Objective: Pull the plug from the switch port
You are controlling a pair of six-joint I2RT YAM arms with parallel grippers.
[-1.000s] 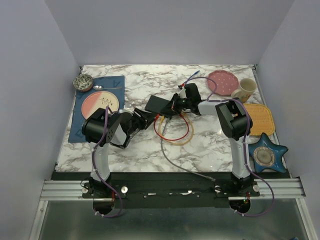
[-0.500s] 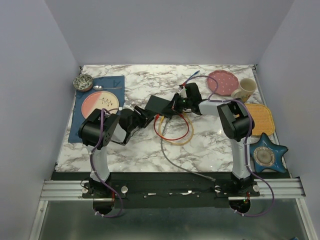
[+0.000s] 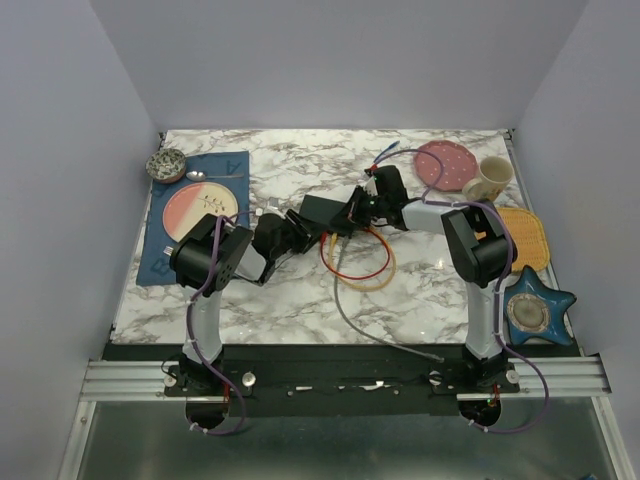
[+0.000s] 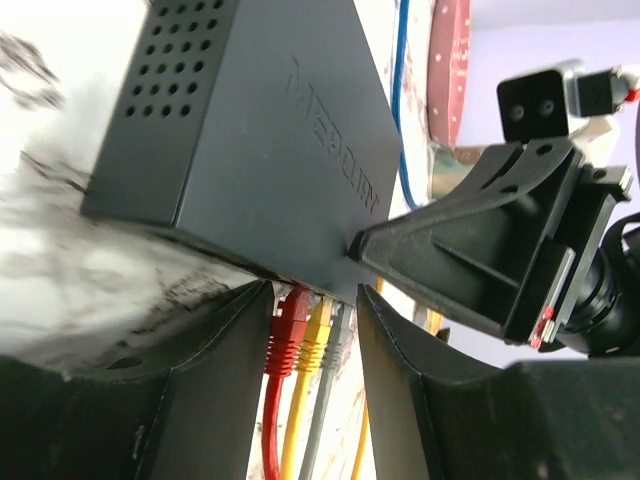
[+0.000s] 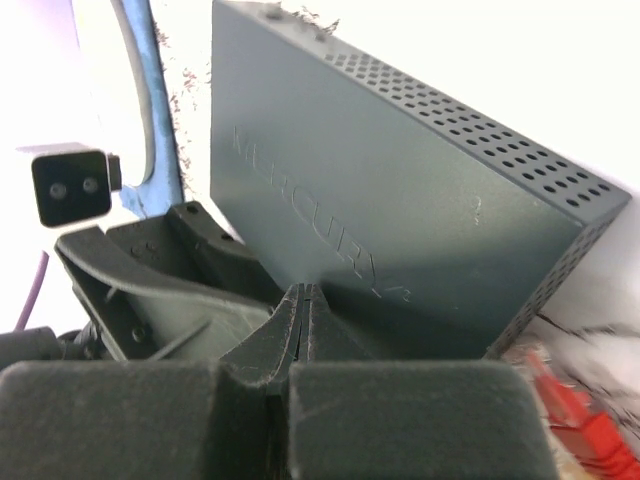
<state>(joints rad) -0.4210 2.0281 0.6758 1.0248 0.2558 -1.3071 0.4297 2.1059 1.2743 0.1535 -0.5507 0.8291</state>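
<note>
The switch (image 3: 322, 211) is a flat matte-black box mid-table; it also shows in the left wrist view (image 4: 270, 120) and the right wrist view (image 5: 400, 200). A red plug (image 4: 290, 322), a yellow plug (image 4: 318, 322) and a grey plug (image 4: 340, 325) sit side by side in its near edge. My left gripper (image 4: 312, 310) is open, with one finger on each side of the three plugs, not closed on them. My right gripper (image 5: 303, 292) is shut, and its tips rest on the switch's top face. The red plug also shows in the right wrist view (image 5: 572, 410).
Red, yellow and grey cables (image 3: 358, 262) loop on the marble in front of the switch. A blue cable (image 3: 385, 153) runs off behind it. A pink plate (image 3: 446, 165), a mug (image 3: 489, 179), a yellow mat (image 3: 518, 236) and a star dish (image 3: 535, 310) are on the right. A placemat with a plate (image 3: 200, 206) and a small bowl (image 3: 166, 165) are on the left.
My left gripper has moved right, up to the switch's socket edge, and now straddles the plugs. The cable loop has shifted a little to the right. The right gripper stays on the switch.
</note>
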